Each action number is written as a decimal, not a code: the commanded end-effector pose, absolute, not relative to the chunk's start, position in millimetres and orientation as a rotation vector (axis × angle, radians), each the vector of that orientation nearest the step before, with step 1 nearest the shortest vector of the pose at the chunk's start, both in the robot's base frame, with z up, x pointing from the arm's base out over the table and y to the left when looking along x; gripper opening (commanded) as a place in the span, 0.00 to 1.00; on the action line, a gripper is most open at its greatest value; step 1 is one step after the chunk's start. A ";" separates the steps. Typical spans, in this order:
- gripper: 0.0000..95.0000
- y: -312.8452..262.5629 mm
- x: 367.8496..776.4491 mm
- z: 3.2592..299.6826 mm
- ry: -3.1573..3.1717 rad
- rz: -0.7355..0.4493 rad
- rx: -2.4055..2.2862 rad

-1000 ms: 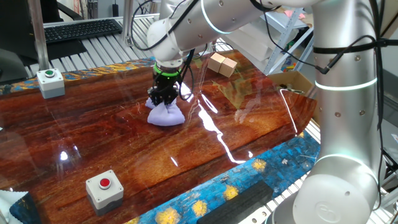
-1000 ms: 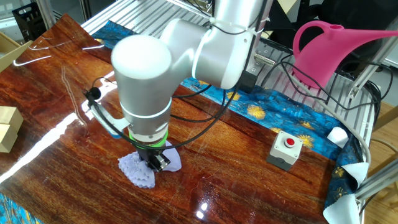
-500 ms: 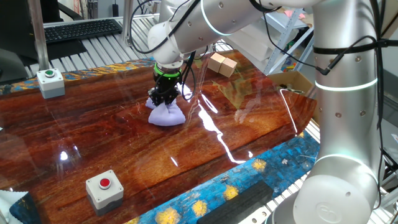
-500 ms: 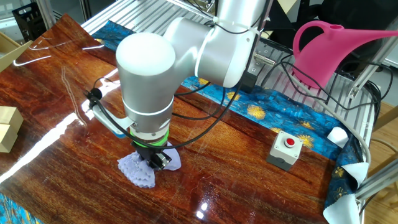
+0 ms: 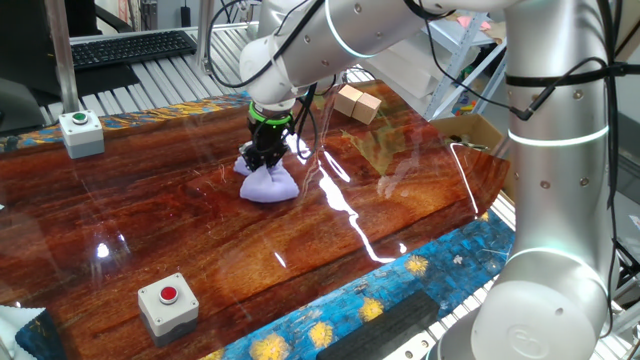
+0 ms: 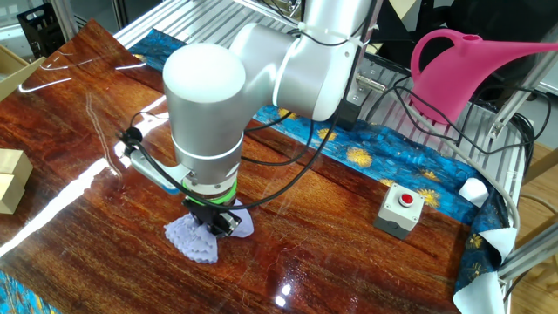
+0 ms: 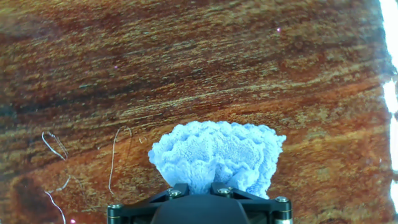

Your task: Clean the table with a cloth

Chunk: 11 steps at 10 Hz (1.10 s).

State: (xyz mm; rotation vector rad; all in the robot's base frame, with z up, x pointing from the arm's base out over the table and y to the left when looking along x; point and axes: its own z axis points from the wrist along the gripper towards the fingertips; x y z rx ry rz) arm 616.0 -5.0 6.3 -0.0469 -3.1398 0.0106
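The cloth is a pale lavender wad lying on the glossy reddish-brown table. My gripper points straight down and is shut on the top of the cloth, pressing it onto the wood. In the other fixed view the cloth spreads out under the gripper. In the hand view the cloth bulges out just ahead of the black gripper body, and the fingertips are hidden in its folds.
A grey box with a red button sits near the front edge, a green-button box at the far left. Tan cardboard boxes stand behind the cloth. A pink watering can and cables lie beyond the blue flowered edge.
My gripper has turned slightly in place; the grip on the cloth has stayed the same.
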 end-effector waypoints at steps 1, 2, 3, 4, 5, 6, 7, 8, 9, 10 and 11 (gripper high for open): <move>0.00 -5.1 616.2 6.7 -3.146 0.015 -0.001; 0.00 -5.1 616.2 6.7 -3.146 0.014 0.009; 0.00 -5.1 616.2 6.7 -3.145 0.012 0.000; 0.00 -5.1 616.2 6.7 -3.145 0.005 -0.003; 0.00 -5.1 616.2 6.7 -3.143 -0.025 -0.025; 0.00 -5.1 616.2 6.7 -3.142 -0.028 -0.038; 0.00 -5.1 616.2 6.7 -3.143 -0.016 -0.057; 0.00 -5.1 616.2 6.7 -3.143 -0.015 -0.065; 0.00 3.0 615.3 8.7 -3.137 -0.004 -0.097; 0.00 11.4 614.6 9.8 -3.135 0.003 -0.118; 0.00 19.3 614.5 9.8 -3.134 0.004 -0.141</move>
